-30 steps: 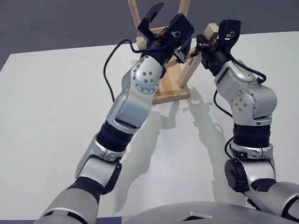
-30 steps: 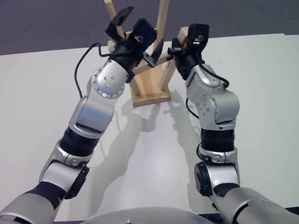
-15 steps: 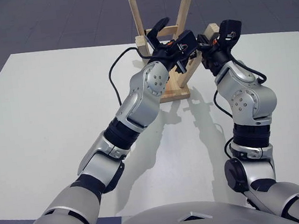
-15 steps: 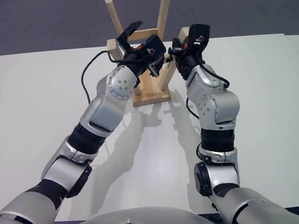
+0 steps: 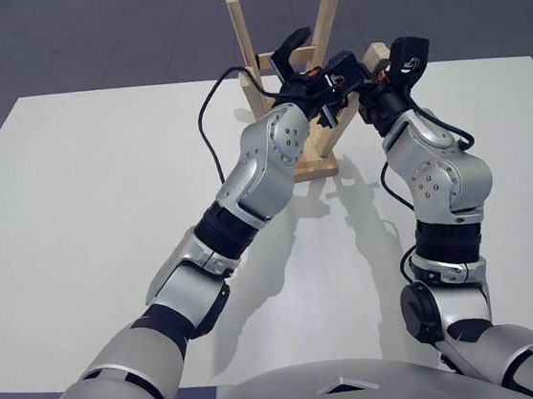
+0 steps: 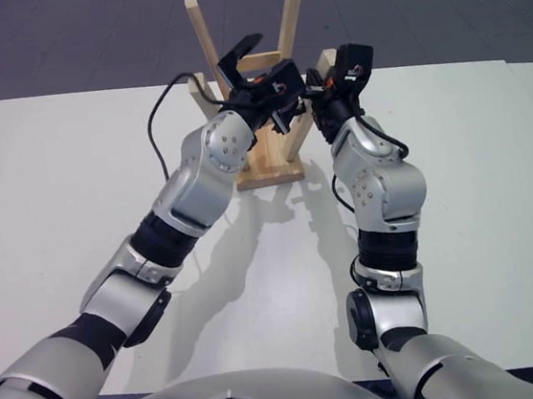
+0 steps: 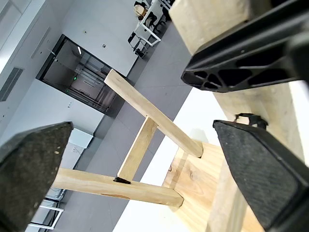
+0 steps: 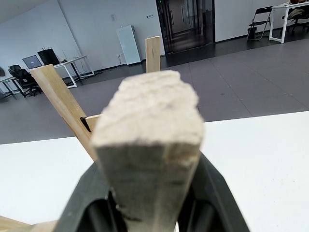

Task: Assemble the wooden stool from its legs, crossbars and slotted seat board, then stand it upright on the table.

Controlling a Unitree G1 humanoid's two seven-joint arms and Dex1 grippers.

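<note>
Pale unfinished wood stool point(image 5: 316, 163); matt black plastic fingers point(image 7: 256, 186); matt white table point(image 5: 72, 183).

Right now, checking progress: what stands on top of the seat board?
Four legs rise from the seat board, joined by crossbars. The left gripper covers the nearer joints.

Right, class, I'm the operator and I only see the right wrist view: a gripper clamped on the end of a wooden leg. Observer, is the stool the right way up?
Observer: No. The stool is upside down, its seat board flat on the table and its legs pointing up.
Operator: And what is the left gripper doing?
Observer: The left gripper is up among those legs, close beside the held leg, with its fingers spread wide and gripping nothing.
</note>
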